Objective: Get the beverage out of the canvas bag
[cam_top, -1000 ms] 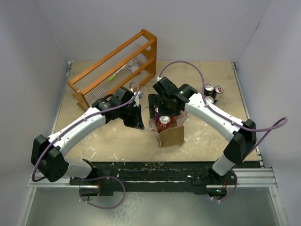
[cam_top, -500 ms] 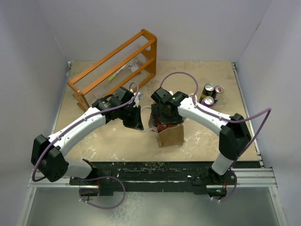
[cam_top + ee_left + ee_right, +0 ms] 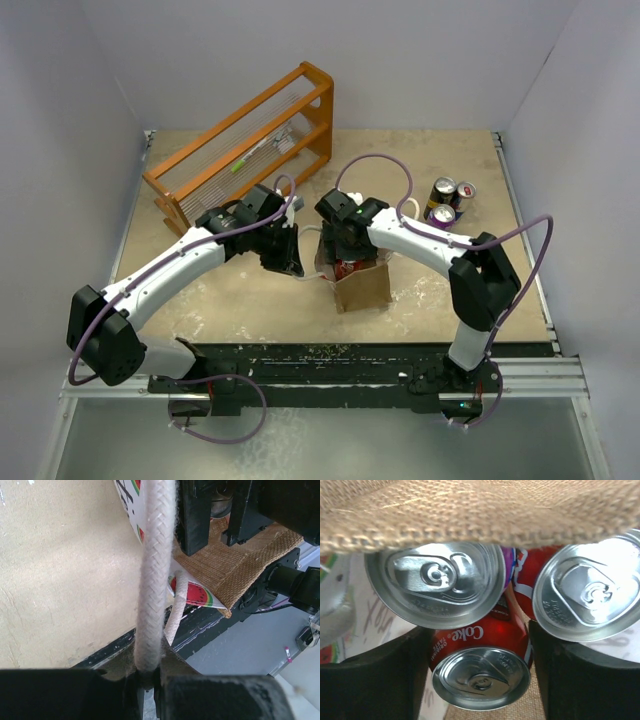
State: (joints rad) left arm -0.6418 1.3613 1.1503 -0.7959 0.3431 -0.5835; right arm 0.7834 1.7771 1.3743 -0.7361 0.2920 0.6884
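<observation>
extraction pending: left gripper [image 3: 148, 679] pinches the handle [image 3: 156, 580] of the canvas bag [image 3: 225, 565], right gripper [image 3: 480, 647] gapes wide astride the coke can [image 3: 481, 679].

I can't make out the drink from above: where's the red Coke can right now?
In the right wrist view the Coke can stands inside the canvas bag, between the right gripper's fingers, two other cans beside it.

We log an orange wooden rack [image 3: 321, 115] at the far left of the mottled beige table [image 3: 200, 300], a thin green-tipped stick [image 3: 256, 154] lying inside it. Three cans [image 3: 440, 192] stand upright, clustered far right, well apart from the rack
</observation>
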